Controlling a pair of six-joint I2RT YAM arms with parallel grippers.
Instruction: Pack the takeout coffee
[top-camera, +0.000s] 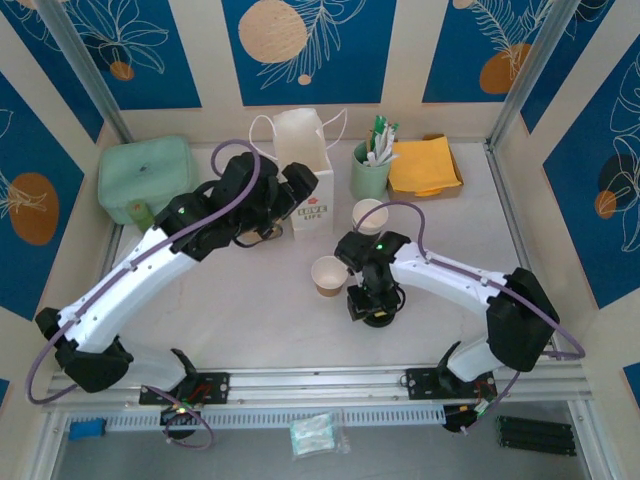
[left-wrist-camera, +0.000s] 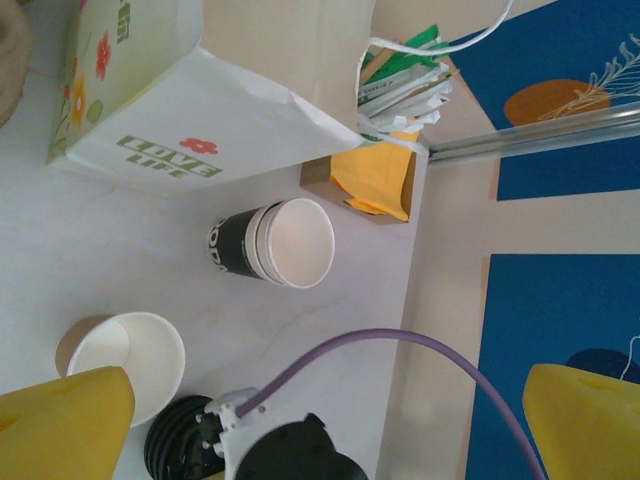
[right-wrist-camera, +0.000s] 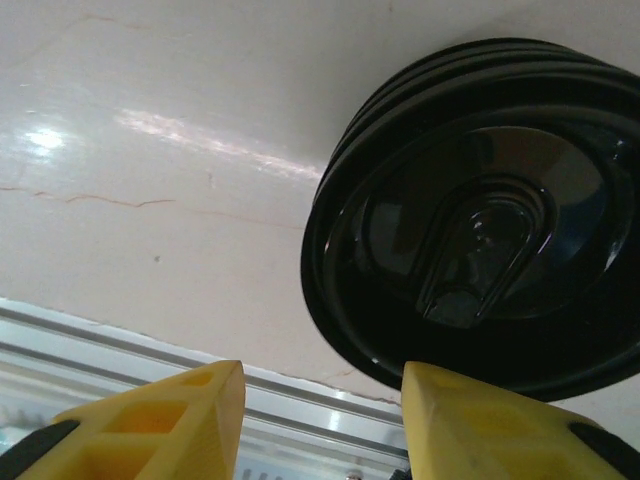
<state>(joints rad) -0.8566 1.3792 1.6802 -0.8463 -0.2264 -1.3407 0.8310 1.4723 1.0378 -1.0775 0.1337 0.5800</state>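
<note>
Pale marbled desk (top-camera: 250, 300) inside a booth of blue, leaf-patterned wall panels, with two white robot arms reaching out from its near edge.

Nearest is the right hand (top-camera: 372, 306), pointing straight down. In the right wrist view its yellow fingers (right-wrist-camera: 170, 415) stand moderately apart with nothing between them. A stack of black round lids (right-wrist-camera: 480, 210) sits on the desk directly below, slightly toward its right finger.

Just left of the right hand and a little beyond it stands the kraft-brown paper cup (top-camera: 327, 275). It is upright, lidless and empty, with a cream-white inside. It stands just beside the lid stack.

Farther beyond the right hand stands a stack of nested black paper cups with white rims, also upright and empty.

The left hand (top-camera: 292, 192) is at the front of a white paper bag (top-camera: 300, 150) printed "LOVE LIFE". I cannot tell whether they touch. In the left wrist view its fingers (left-wrist-camera: 60, 425) are spread wide, holding nothing. In that view, the kraft-brown cup (left-wrist-camera: 140, 360) shows just beside one finger.

To the right of the left hand, along the back wall, are a green holder of sachets (top-camera: 370, 172) and a box of orange napkins (top-camera: 425, 165). To its left sits a pale green container (top-camera: 145, 175).
</note>
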